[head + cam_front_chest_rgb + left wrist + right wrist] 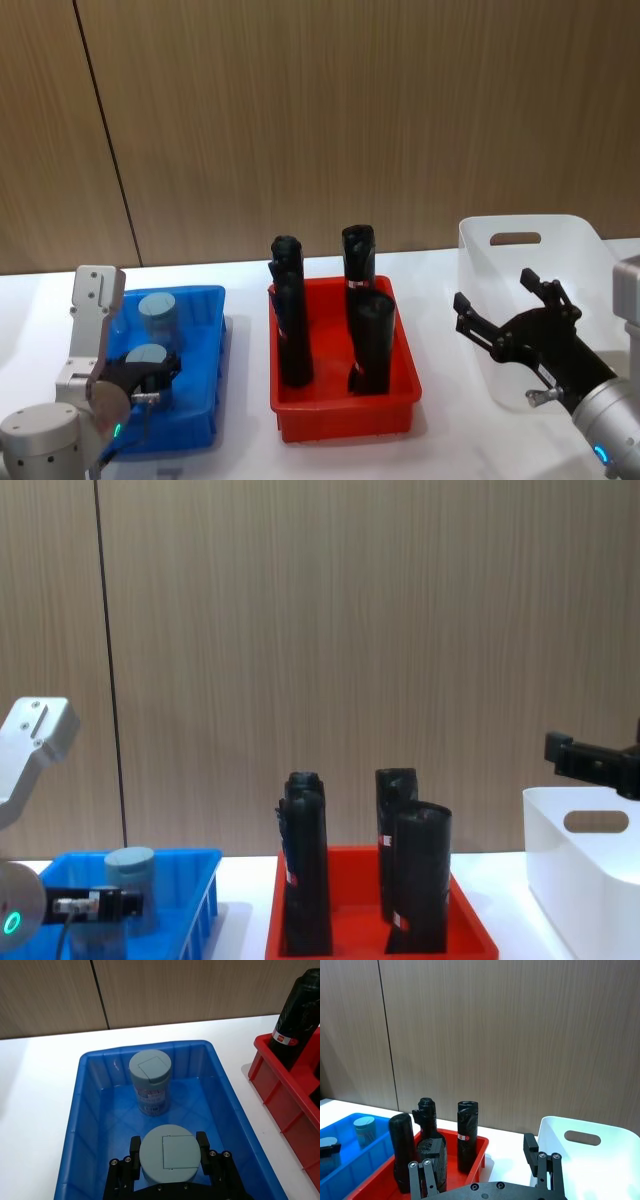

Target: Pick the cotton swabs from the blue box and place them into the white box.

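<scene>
In the left wrist view, the left gripper (148, 374) hides the lower part of the near tub of cotton swabs (167, 1160), so whether it rests on the floor of the blue box (90, 1110) cannot be told. The fingers (202, 1144) are clamped against both sides of its lid. The far tub of cotton swabs (151, 1082) stands upright near the back wall of the same box. In the middle of the table (245, 430), the red bin (345, 412) holds four black rolls (372, 335), upright and partly overlapping. On the right, the white box (560, 235) is cut off by the head view's edge. The right gripper (493, 288), fingers spread wide, hovers over its near left corner and covers part of its wall.
</scene>
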Controlling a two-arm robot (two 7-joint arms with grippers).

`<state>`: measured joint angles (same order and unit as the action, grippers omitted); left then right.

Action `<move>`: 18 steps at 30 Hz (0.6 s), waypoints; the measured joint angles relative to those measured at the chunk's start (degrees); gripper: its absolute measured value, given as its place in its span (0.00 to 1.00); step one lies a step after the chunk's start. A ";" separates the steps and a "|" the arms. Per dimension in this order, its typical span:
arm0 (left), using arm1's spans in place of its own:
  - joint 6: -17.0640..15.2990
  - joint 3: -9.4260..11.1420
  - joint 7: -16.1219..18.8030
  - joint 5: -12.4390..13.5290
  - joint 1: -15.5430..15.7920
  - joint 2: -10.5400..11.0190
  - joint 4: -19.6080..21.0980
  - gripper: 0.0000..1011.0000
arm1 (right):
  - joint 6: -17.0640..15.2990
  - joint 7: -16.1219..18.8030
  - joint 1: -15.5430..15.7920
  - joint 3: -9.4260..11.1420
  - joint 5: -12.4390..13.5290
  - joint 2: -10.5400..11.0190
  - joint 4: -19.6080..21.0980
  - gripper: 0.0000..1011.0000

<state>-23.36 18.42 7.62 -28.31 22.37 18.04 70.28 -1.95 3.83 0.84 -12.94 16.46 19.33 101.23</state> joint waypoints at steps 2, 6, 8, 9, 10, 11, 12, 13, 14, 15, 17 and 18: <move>0.31 -0.01 0.02 0.58 -0.36 0.21 0.86 0.66 | 0.00 0.00 0.00 0.00 0.00 0.00 0.00 0.99; 1.02 -0.04 -0.35 1.67 -0.98 0.69 2.51 0.66 | 0.00 0.00 0.00 0.00 0.00 0.00 0.00 0.99; 1.37 -0.06 -0.85 2.23 -1.32 0.97 3.39 0.66 | 0.00 0.00 0.00 0.00 0.00 0.00 0.00 0.99; 1.75 -0.08 -1.47 2.81 -1.60 1.22 4.13 0.66 | 0.00 0.00 0.00 0.00 0.00 0.00 0.00 0.99; 1.75 -0.08 -1.47 2.81 -1.60 1.22 4.13 0.66 | 0.00 0.00 0.00 0.00 0.00 0.00 0.00 0.99; 2.03 -0.11 -2.00 3.21 -1.84 1.47 4.90 0.66 | 0.00 0.00 0.00 0.00 0.00 0.00 0.00 0.99; 2.24 -0.14 -2.39 3.50 -1.97 1.64 5.38 0.66 | 0.00 0.00 0.00 0.00 0.00 0.00 0.00 0.99; 2.59 -0.18 -3.14 4.00 -2.21 1.93 6.14 0.66 | 0.00 0.00 0.00 0.00 0.00 0.00 0.00 0.99; 2.75 -0.21 -3.53 4.22 -2.31 2.08 6.53 0.66 | 0.00 0.00 0.00 0.00 0.00 0.00 0.00 0.99; 3.15 -0.28 -4.44 4.74 -2.53 2.38 7.34 0.66 | 0.00 0.00 0.00 0.00 0.00 0.00 0.00 0.99; 3.53 -0.34 -5.19 5.21 -2.72 2.66 8.00 0.66 | 0.00 0.00 0.00 0.00 0.00 0.00 0.00 0.99; 3.72 -0.39 -5.82 5.40 -2.85 2.85 8.45 0.66 | 0.00 0.00 0.00 0.00 0.00 0.00 0.00 0.99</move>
<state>-19.65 18.03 1.80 -22.90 19.52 20.89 78.73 -1.95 3.83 0.84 -12.94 16.46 19.34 101.23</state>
